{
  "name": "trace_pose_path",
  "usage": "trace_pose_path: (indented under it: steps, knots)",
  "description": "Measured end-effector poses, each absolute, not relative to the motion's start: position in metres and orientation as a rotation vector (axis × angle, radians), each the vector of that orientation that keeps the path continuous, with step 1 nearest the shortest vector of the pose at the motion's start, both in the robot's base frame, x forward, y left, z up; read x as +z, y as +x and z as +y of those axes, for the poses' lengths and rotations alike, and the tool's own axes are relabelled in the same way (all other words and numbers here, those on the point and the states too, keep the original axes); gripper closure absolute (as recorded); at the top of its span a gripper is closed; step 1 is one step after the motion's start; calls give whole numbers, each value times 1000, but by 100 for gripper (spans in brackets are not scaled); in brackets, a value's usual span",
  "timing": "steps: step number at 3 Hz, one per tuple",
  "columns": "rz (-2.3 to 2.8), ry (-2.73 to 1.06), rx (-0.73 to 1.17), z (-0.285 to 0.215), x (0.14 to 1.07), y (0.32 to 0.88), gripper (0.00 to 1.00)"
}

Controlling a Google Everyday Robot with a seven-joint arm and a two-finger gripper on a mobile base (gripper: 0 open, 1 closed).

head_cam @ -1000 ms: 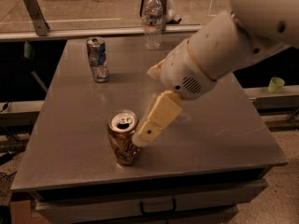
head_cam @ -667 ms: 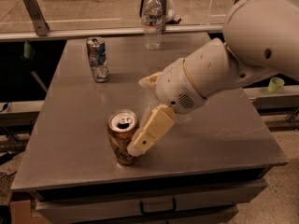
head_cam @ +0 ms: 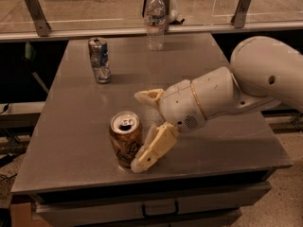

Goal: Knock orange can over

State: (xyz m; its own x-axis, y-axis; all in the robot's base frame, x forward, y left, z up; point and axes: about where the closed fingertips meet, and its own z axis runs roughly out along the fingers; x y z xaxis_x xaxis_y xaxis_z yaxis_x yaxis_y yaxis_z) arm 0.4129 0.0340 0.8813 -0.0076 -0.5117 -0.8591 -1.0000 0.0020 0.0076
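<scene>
Orange can (head_cam: 124,138) upright near surface (head_cam: 80,126) front; gripper (head_cam: 138,131) beside it, jaws spread, one finger (head_cam: 154,148) covering its lower side, arm cut off.

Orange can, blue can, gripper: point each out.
orange can (head_cam: 124,143): camera view, printed side.
blue can (head_cam: 99,60): camera view, dented side.
gripper (head_cam: 136,131): camera view, midway between fingertips, at the orange can's right side.
</scene>
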Motion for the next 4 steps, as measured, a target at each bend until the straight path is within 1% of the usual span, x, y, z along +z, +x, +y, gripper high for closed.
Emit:
trace_pose_path:
  steps: [1, 2, 3, 4]
  knots:
    - [1514, -1590, 996, 58, 884, 401, 0]
    - [1465, -1590, 1061, 76, 888, 391, 15]
    - [1459, -1576, 1082, 80, 889, 387, 37]
    - [1476, -1573, 1046, 66, 894, 400, 61]
